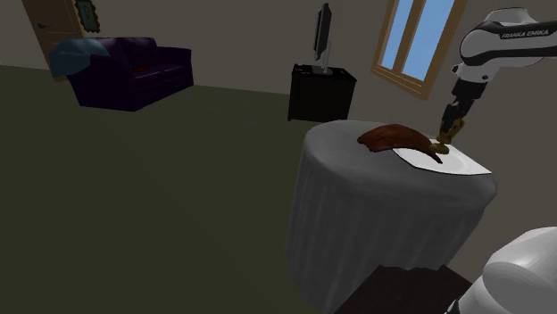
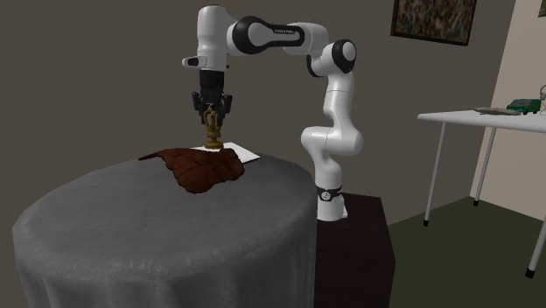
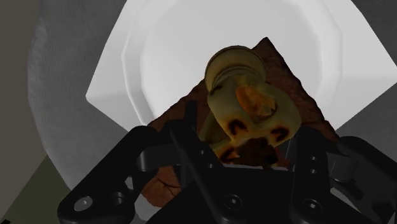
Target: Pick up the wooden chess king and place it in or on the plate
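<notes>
The yellow-brown chess king stands upright over the white plate, with its head clasped between the black fingers of my gripper. From the side, the gripper points straight down and the king reaches down to the plate. The shoulder view puts the king and the gripper at the far side of the plate. Whether the king's base touches the plate cannot be told.
A brown, leaf-shaped thing lies partly on the plate, right beside the king. The round table has a grey cloth. Further off are a dark sofa, a black cabinet and a white side table.
</notes>
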`<state>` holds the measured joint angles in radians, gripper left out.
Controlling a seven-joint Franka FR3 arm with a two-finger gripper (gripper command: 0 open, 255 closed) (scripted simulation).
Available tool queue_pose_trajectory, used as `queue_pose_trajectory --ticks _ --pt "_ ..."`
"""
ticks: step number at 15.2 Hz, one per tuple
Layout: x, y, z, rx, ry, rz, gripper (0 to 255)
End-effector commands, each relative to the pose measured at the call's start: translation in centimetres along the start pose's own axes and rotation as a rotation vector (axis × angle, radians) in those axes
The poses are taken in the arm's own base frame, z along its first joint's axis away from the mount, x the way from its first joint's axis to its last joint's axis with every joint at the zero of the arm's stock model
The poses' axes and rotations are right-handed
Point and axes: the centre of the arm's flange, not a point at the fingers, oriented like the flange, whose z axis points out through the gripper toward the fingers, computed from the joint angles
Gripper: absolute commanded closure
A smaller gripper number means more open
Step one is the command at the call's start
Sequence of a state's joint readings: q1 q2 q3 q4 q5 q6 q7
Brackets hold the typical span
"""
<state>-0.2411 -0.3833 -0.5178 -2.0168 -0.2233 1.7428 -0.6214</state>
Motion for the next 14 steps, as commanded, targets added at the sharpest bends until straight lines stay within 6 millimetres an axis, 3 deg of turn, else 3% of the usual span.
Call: queue_pose_trajectory --ticks 1,5,6,11,14 --pt "0.2 -0.1 0.8 0.010 -0.017 -0.002 255" --pt "0.2 -0.1 0.8 0.010 -0.017 -0.002 255" --pt "0.1 -0.2 0.7 0.010 -0.017 -0.002 0" --pt "0.2 -0.1 0.8 0.010 -0.017 -0.003 0" --pt "0.2 -0.1 -3.2 0.010 -0.017 -0.003 0"
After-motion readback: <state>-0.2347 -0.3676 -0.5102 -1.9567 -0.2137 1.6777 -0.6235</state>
